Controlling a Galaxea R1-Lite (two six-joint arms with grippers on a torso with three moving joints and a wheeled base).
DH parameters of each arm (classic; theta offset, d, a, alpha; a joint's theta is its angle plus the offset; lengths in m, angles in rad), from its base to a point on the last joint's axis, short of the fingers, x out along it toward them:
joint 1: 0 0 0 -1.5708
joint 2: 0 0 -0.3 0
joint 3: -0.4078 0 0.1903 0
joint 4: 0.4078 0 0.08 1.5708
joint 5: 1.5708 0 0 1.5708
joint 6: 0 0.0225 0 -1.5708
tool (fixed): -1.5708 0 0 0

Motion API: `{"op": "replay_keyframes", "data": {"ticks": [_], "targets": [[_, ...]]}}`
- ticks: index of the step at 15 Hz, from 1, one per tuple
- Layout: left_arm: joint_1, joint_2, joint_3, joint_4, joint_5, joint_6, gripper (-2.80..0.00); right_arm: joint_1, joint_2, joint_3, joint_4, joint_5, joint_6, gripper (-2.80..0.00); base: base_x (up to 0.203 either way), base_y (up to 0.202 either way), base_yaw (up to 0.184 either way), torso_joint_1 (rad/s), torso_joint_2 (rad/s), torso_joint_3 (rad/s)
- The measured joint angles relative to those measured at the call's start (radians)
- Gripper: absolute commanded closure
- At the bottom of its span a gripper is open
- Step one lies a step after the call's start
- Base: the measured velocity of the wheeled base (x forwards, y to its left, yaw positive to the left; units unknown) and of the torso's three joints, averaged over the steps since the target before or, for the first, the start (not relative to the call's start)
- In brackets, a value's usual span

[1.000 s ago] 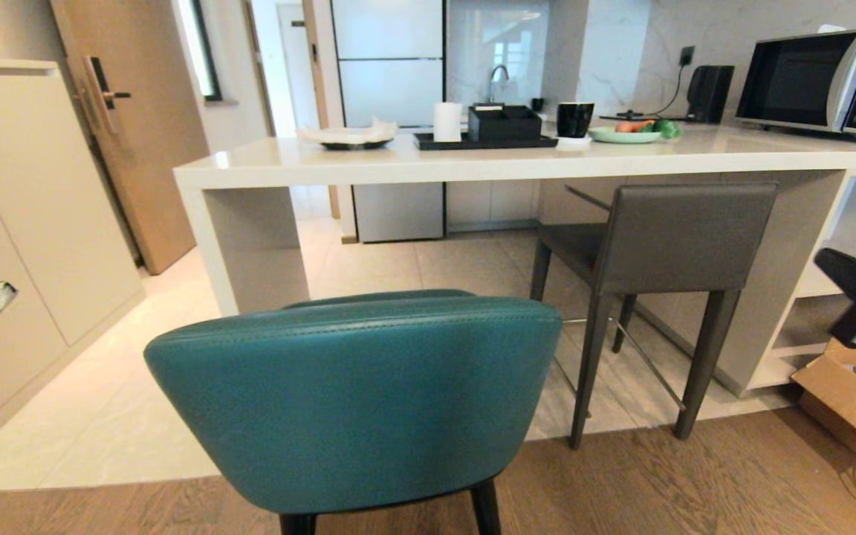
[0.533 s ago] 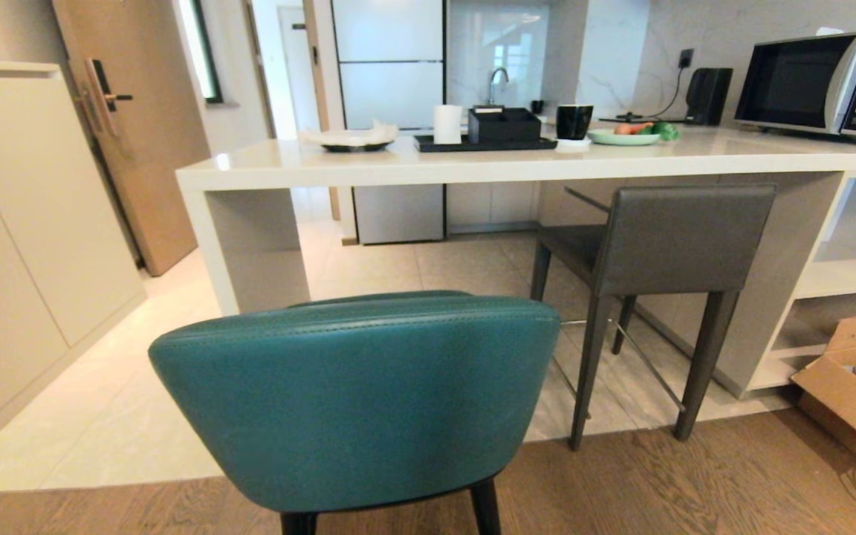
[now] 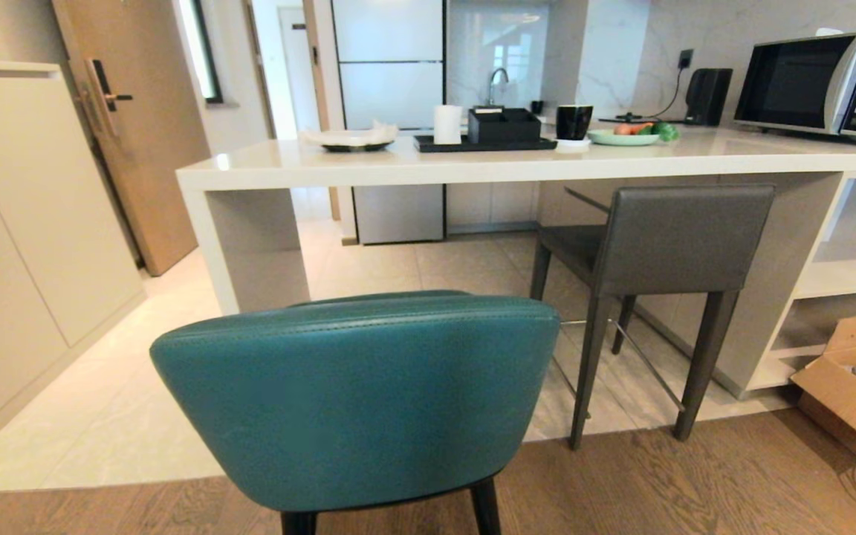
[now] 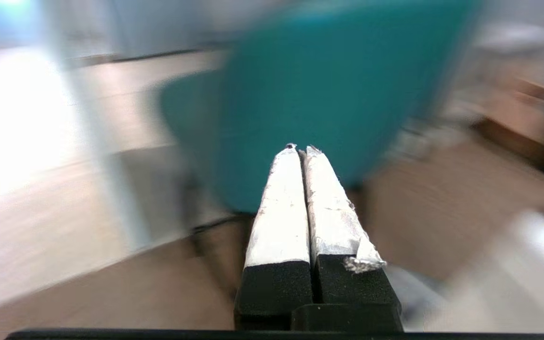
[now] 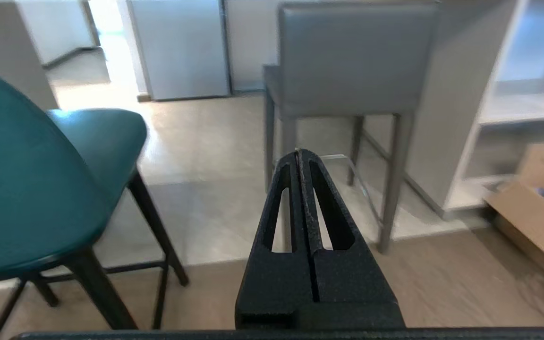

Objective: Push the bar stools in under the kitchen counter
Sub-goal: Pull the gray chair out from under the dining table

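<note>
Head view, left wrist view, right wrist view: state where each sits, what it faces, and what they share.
Head view: on the head, facing the kitchen counter; no arm shows.
Left wrist view: behind the shut left claw, facing the teal stool.
Right wrist view: behind the shut right claw, facing the grey stool.
Shared: the teal stool appears in all three.

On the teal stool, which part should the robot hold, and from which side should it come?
Judging from its pose, the curved padded back of the teal stool: it faces the robot, broad and high, with the kitchen counter straight beyond. Come from behind, near the upper edge.
</note>
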State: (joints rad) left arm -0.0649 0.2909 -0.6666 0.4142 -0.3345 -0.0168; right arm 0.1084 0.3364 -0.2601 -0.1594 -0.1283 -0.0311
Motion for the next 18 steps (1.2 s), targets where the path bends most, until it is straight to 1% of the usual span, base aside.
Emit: {"op": "replay_keyframes", "data": {"ticks": [1, 2, 4, 5, 6, 7, 8, 10, 11, 13, 14, 16, 18], "targets": [[0.005, -0.005, 0.000, -0.012, 0.075, 0.001, 0.00, -0.008, -0.022, 0.006, 0.007, 0.001, -0.002, 0.00, 0.000, 0.000, 0.000, 0.000, 0.00, 0.000], [0.025, -0.009, 0.000, -0.023, 0.109, 0.003, 0.00, -0.011, -0.036, 0.011, 0.008, 0.000, -0.002, 0.00, 0.000, 0.000, 0.000, 0.000, 0.00, 0.000], [0.091, -0.027, 0.007, -0.040, 0.100, 0.023, 0.00, -0.023, -0.053, 0.010, 0.009, -0.005, -0.003, 0.00, 0.000, 0.000, 0.000, 0.000, 0.00, 0.000], [0.097, -0.042, 0.023, -0.044, 0.087, 0.037, 0.00, -0.052, -0.062, 0.005, 0.020, 0.000, -0.006, 0.00, 0.000, 0.000, 0.000, 0.000, 0.00, 0.000], [0.087, -0.064, 0.057, -0.046, 0.073, 0.047, 0.00, -0.091, -0.077, 0.001, 0.037, 0.019, -0.021, 0.00, 0.000, 0.000, 0.000, 0.000, 0.00, 0.000], [0.077, -0.090, 0.104, -0.053, 0.058, 0.054, 0.00, -0.116, -0.093, 0.000, 0.042, 0.042, -0.039, 0.00, 0.000, 0.000, 0.000, 0.000, 0.00, 0.000], [0.072, -0.120, 0.161, -0.073, 0.048, 0.057, 0.00, -0.123, -0.117, 0.005, 0.043, 0.061, -0.046, 0.00, 0.000, 0.000, 0.000, 0.000, 0.00, 0.000], [0.066, -0.190, 0.304, -0.151, 0.053, 0.060, 0.00, -0.123, -0.188, 0.066, 0.049, 0.122, -0.049, 0.00, 0.000, 0.000, 0.000, 0.000, 0.00, 0.000], [0.065, -0.220, 0.377, -0.205, 0.087, 0.061, 0.00, -0.120, -0.230, 0.126, 0.050, 0.148, -0.048, 0.00, 0.000, 0.000, 0.000, 0.000, 0.00, 0.000], [0.065, -0.257, 0.502, -0.292, 0.203, 0.074, 0.00, -0.118, -0.288, 0.221, 0.062, 0.162, -0.032, 0.00, 0.000, 0.000, 0.000, 0.000, 0.00, 0.000], [0.065, -0.269, 0.561, -0.326, 0.233, 0.087, 0.00, -0.116, -0.305, 0.241, 0.102, 0.175, -0.023, 0.00, 0.000, 0.000, 0.000, 0.000, 0.00, 0.000], [0.065, -0.282, 0.623, -0.429, 0.244, 0.091, 0.00, -0.115, -0.324, 0.255, 0.116, 0.185, -0.021, 0.00, 0.000, 0.000, 0.000, 0.000, 0.00, 0.000], [0.065, -0.288, 0.643, -0.449, 0.247, 0.090, 0.00, -0.114, -0.333, 0.258, 0.088, 0.180, -0.065, 0.00, 0.000, 0.000, 0.000, 0.000, 0.00, 0.000]]}}
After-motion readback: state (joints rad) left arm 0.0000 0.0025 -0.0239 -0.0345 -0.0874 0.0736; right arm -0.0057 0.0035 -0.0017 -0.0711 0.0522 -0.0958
